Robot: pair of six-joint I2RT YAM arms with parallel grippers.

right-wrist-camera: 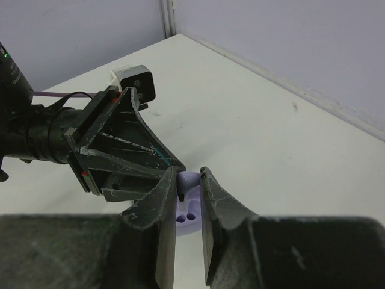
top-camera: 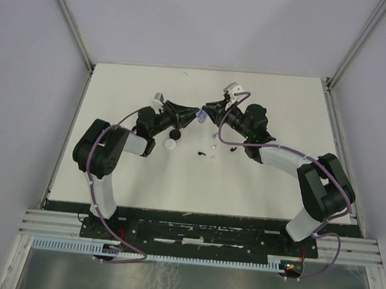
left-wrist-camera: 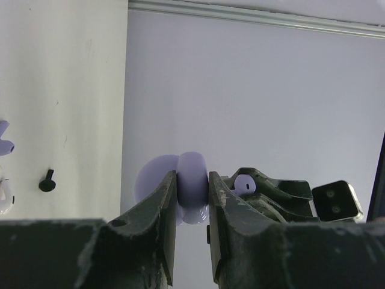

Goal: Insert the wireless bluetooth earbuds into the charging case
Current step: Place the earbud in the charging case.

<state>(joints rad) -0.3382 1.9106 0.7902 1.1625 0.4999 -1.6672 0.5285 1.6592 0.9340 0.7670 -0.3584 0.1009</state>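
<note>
Lilac earbud held at the mouth of the open case, the arms tip to tip.

From above, the left gripper [top-camera: 194,115] and the right gripper [top-camera: 209,111] are seen tip to tip over the white table [top-camera: 284,112], with a pale lilac round plastic charging case [top-camera: 200,117] between them; tiny black and white loose earbuds [top-camera: 214,148] and a white round puck [top-camera: 171,143] lie just nearer the bases. From the left wrist, the left gripper [left-wrist-camera: 192,180] is seen clenched on the charging case [left-wrist-camera: 192,188], with a small pale lilac bean-shaped earbud [left-wrist-camera: 243,183] pinched in the right gripper [left-wrist-camera: 246,188] just to its right. From the right wrist, the right gripper [right-wrist-camera: 187,174] is seen closed on that earbud [right-wrist-camera: 188,180], which is held directly over the two dark sockets [right-wrist-camera: 187,216] of the case, apparently stem-down; a short push along the fingers' own line is judged to be called for.
</note>
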